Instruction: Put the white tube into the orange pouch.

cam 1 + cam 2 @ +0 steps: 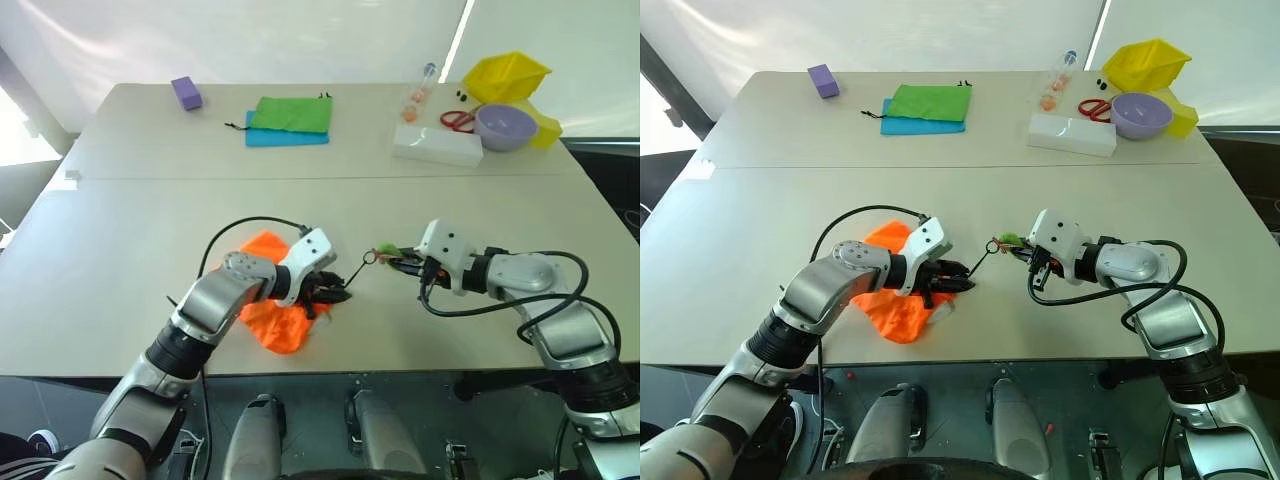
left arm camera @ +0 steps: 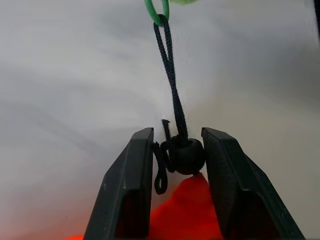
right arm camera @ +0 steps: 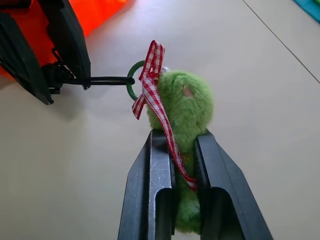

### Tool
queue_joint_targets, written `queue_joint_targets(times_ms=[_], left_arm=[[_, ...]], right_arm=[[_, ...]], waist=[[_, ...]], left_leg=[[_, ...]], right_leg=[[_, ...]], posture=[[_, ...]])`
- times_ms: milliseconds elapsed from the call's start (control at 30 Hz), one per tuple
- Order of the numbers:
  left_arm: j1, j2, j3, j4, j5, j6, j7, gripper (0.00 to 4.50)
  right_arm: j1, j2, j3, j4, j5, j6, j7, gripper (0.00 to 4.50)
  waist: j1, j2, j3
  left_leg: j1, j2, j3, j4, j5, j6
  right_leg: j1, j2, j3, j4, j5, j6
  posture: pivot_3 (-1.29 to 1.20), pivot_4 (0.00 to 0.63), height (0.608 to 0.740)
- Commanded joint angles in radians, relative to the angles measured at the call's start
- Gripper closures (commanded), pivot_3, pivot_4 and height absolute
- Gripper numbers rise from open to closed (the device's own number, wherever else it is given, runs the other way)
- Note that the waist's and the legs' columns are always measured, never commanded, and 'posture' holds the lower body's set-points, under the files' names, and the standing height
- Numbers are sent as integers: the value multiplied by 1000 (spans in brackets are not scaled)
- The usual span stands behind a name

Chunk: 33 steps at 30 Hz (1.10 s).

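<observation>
the orange pouch [image 1: 275,305] lies crumpled near the front edge of the table [image 1: 120,230], partly covered by the left arm. the white tube cannot be made out; whether it is inside the pouch cannot be told. the left gripper [image 2: 177,155] is seen with its jaws on either side of the black cord lock [image 2: 189,156] at the pouch mouth, partly closed; whether the bead is actually clamped cannot be told. the black cord [image 2: 170,75] runs taut from there to a green ring [image 3: 134,80]. the right gripper [image 3: 182,165] is clamped on the green plush toggle [image 3: 187,107], which bears a red checked ribbon [image 3: 152,67].

at the far right, a yellow bin [image 1: 508,73] and a purple bowl [image 1: 505,126] are set; their contents are not visible. open tabletop lies between the grippers and the far items.
</observation>
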Motion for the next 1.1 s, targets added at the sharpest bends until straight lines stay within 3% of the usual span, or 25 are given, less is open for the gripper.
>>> queue_joint_targets(times_ms=[33, 167, 367, 500, 1100], left_arm=[[1, 60, 43, 32, -60, -46, -120, 2877], [-1, 125, 69, 92, -97, -103, -235, 2877], [-37, 61, 94, 209, -77, -179, -194, 2877], [-35, 25, 89, 169, -118, -104, -187, 2877], [-13, 11, 24, 94, -41, -114, -113, 2877]], right_arm=[[-13, -2, -9, -23, 1, -8, 1, 4500], [-14, -1, -8, -29, 3, -3, 2, 4500], [-15, 0, -8, -32, 4, 0, 1, 4500], [-14, -4, -9, -34, 3, 1, 3, 4500], [-16, 0, -6, -38, 2, 1, 3, 4500]], waist=[[-4, 0, 0], [-4, 0, 0], [2, 0, 0], [1, 0, 0], [0, 0, 0]], left_leg=[[0, 0, 0, 0, 0, 0], [0, 0, 0, -1, 0, 0], [0, 0, 1, 0, 0, 0], [-1, 0, 1, 0, 0, 0], [-1, 0, 0, 0, 0, 0]], right_leg=[[0, 0, 0, 0, 0, 0], [-1, 0, 0, 0, 0, 0], [-1, -1, 0, 0, 0, 0], [0, -1, 0, 0, 0, 0], [-1, 0, 0, 0, 0, 0]], posture=[[0, 150, 740], [0, 150, 740], [0, 150, 740], [0, 150, 740], [0, 150, 740]])
